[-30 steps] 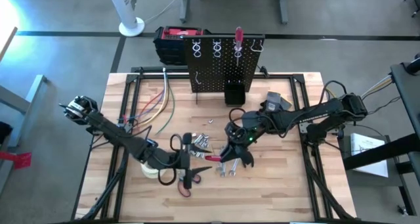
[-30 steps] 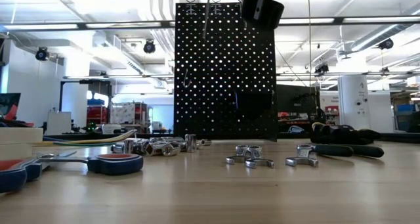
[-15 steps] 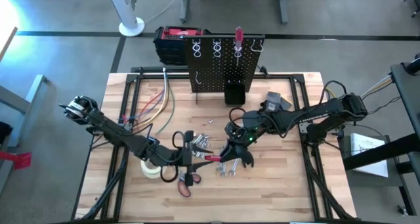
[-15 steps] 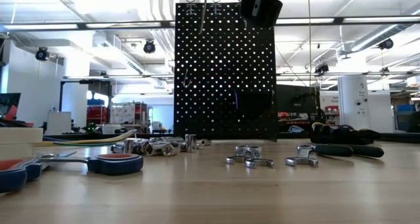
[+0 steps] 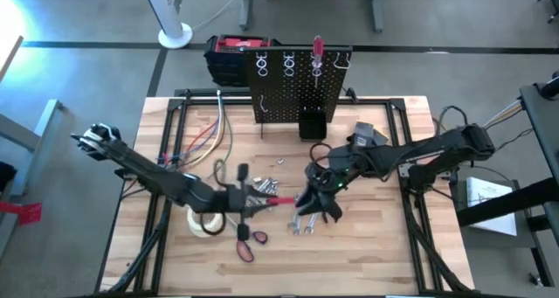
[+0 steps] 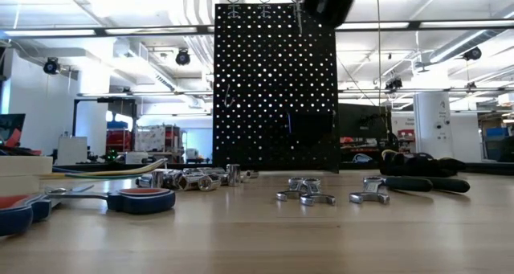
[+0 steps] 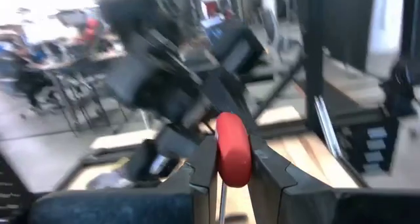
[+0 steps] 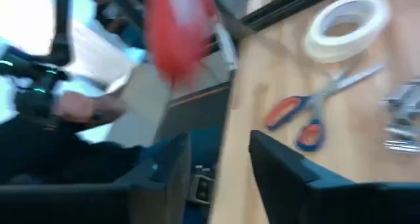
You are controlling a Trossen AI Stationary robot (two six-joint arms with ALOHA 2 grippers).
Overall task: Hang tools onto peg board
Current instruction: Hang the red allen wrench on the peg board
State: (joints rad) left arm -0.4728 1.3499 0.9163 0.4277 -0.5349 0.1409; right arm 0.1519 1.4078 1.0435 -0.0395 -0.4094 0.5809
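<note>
Left wrist view, left end effector (image 7: pixel 233 168) clamped on red-handled screwdriver (image 7: pixel 232 148), right end effector (image 8: pixel 216 161) parted, empty.

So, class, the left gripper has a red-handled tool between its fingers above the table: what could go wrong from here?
1. The left gripper pinches only the rounded end of the red handle, so the tool may slip and drop onto the sockets.
2. The open right gripper hangs close by, so the arms could collide when the tool is carried off.
3. The peg board rings look narrow, so the tool could miss.
</note>
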